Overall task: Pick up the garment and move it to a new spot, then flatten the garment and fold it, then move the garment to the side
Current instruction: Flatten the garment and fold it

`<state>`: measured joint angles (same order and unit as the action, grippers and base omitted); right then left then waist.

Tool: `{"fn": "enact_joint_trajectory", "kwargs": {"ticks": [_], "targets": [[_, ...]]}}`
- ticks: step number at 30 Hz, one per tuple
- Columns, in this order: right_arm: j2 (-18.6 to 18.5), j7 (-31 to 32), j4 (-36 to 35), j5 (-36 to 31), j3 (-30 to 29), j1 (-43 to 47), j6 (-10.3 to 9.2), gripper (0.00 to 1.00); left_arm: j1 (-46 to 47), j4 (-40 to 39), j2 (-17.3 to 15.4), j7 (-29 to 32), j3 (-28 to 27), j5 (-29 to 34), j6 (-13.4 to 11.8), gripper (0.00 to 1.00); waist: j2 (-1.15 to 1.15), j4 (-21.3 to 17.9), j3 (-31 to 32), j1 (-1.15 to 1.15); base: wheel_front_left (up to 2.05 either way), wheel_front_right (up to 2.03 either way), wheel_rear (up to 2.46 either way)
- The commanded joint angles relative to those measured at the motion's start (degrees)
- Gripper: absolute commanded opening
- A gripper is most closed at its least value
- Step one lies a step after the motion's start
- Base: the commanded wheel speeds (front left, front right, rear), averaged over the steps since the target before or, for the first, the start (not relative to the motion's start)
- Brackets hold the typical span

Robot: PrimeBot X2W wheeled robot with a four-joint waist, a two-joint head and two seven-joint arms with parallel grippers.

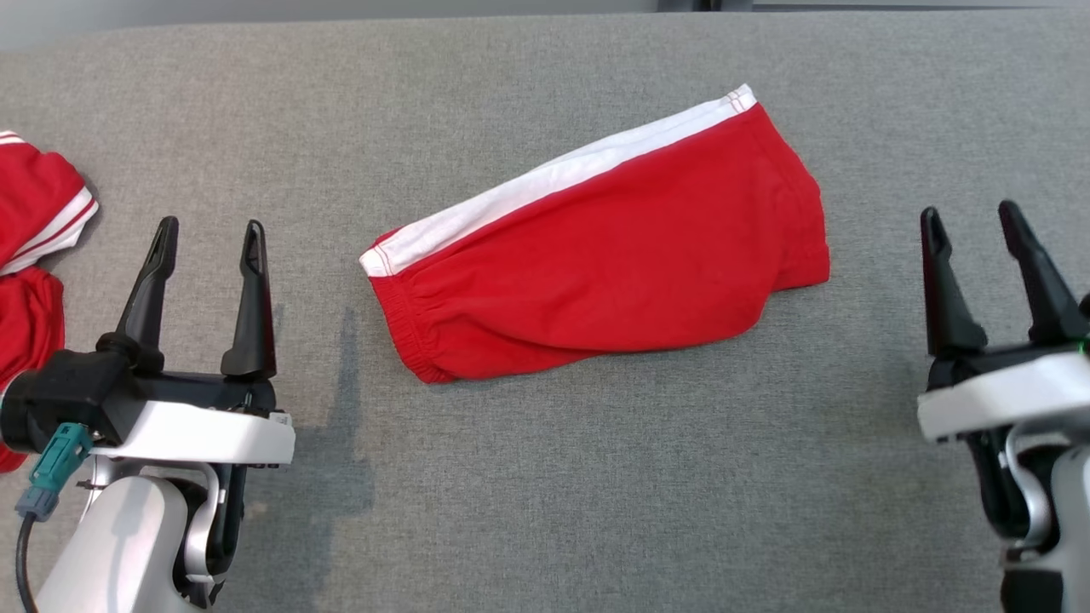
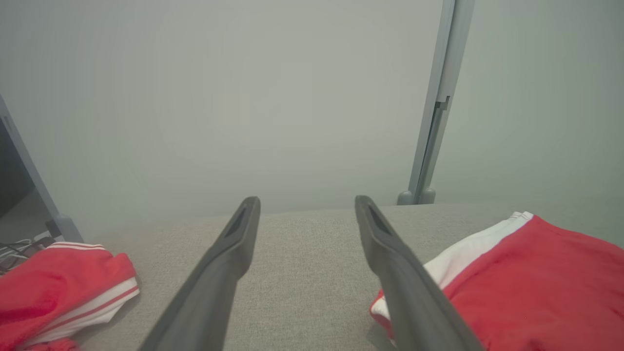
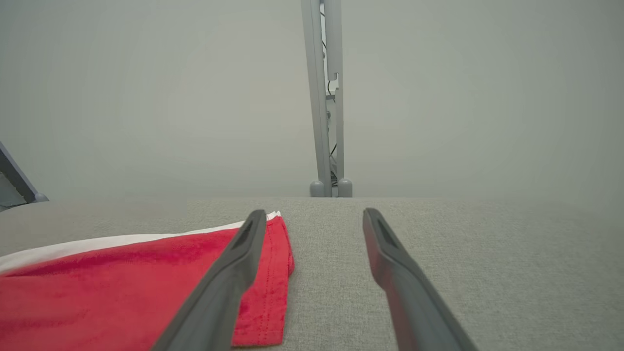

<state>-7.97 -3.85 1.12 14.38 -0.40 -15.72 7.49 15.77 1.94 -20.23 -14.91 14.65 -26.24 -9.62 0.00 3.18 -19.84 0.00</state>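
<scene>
The garment [image 1: 613,255] is a pair of red shorts with a white side stripe, folded and lying slantwise in the middle of the grey cloth surface [image 1: 545,477]. My left gripper [image 1: 209,237] hovers open to its left, apart from it, with nothing between the fingers. My right gripper [image 1: 971,221] stands open to the garment's right, also empty. In the left wrist view the garment [image 2: 526,287] lies at the lower right beside the open gripper [image 2: 307,202]. In the right wrist view the garment [image 3: 122,287] lies at the lower left, partly behind the left finger of the open gripper [image 3: 314,214].
Other red and white clothing [image 1: 34,247] is heaped at the surface's left edge, close to my left arm, and shows in the left wrist view [image 2: 58,287]. A grey upright post [image 3: 324,97] stands behind the far edge before a pale wall.
</scene>
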Motion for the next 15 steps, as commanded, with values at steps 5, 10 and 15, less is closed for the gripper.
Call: {"fn": "enact_joint_trajectory", "kwargs": {"ticks": [5, 10, 15], "targets": [[-4.1, 2.0, 7.5, 1.5, 3.1, -7.4, 0.01, 1.0, 1.6, 0.1, 0.8, -0.3, -0.2, 1.1, 1.0, 1.0, 0.0, 1.2, -1.7, 0.0, 0.0, 0.0, 0.0], [-6.1, 2.9, 17.9, 2.9, 7.7, -13.8, 0.01, 1.0, 3.2, 1.0, 2.1, -0.3, 0.1, 1.6, 2.0, 1.0, 0.0, 2.7, -3.4, 0.0, 0.0, 0.0, 0.0], [-5.6, 2.1, 28.3, 5.0, 12.8, -19.7, 0.01, 1.0, 4.7, 2.3, 3.2, -0.3, 0.3, 1.9, 3.2, 1.0, 0.0, 3.5, -4.4, 0.0, 0.0, 0.0, 0.0]]}}
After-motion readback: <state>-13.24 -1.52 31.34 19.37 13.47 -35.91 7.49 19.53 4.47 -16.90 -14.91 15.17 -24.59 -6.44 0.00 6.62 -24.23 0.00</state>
